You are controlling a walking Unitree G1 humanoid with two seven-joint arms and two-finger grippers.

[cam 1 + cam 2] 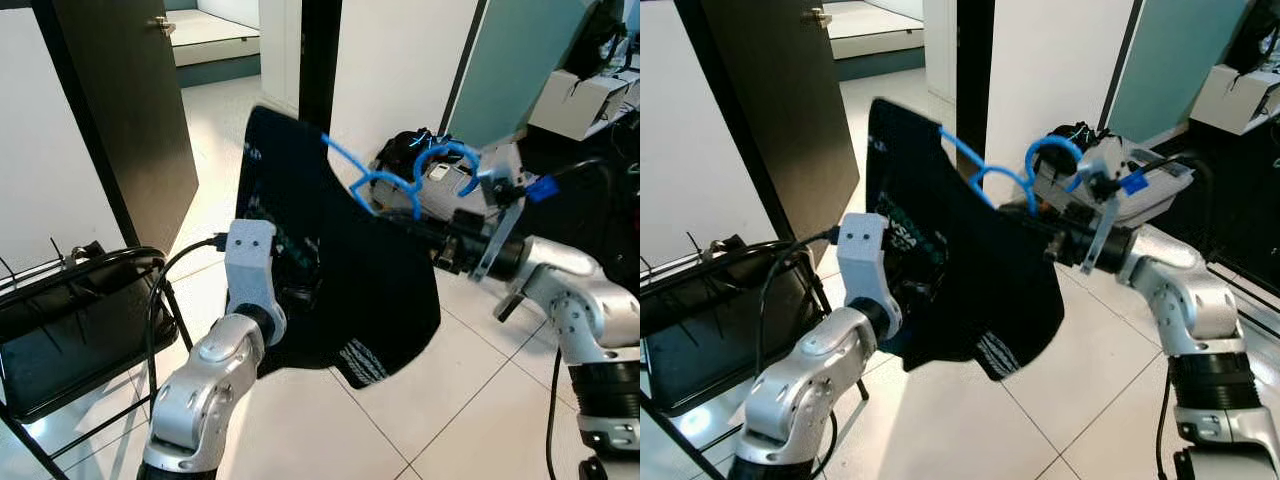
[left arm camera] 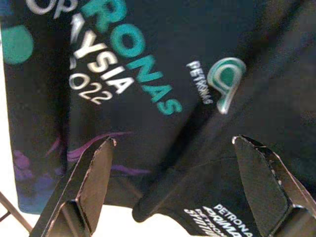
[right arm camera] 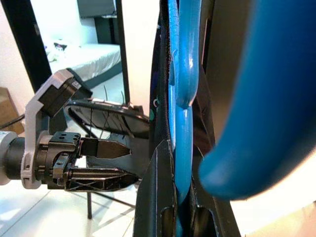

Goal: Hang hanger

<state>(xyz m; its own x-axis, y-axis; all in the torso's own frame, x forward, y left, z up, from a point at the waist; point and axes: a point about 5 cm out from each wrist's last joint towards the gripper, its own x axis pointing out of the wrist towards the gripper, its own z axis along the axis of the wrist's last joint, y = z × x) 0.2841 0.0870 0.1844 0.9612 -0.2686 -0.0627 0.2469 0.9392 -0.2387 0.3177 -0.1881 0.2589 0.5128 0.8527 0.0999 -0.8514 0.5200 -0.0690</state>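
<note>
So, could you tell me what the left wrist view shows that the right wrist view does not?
The left wrist view alone shows the printed front of the black T-shirt: teal and white lettering and a small logo, seen between the left gripper's open fingers.

The right wrist view alone shows the blue hanger edge-on, clamped in the right gripper, and the left gripper seen from outside.

Both show the T-shirt and bright tiled floor.
</note>
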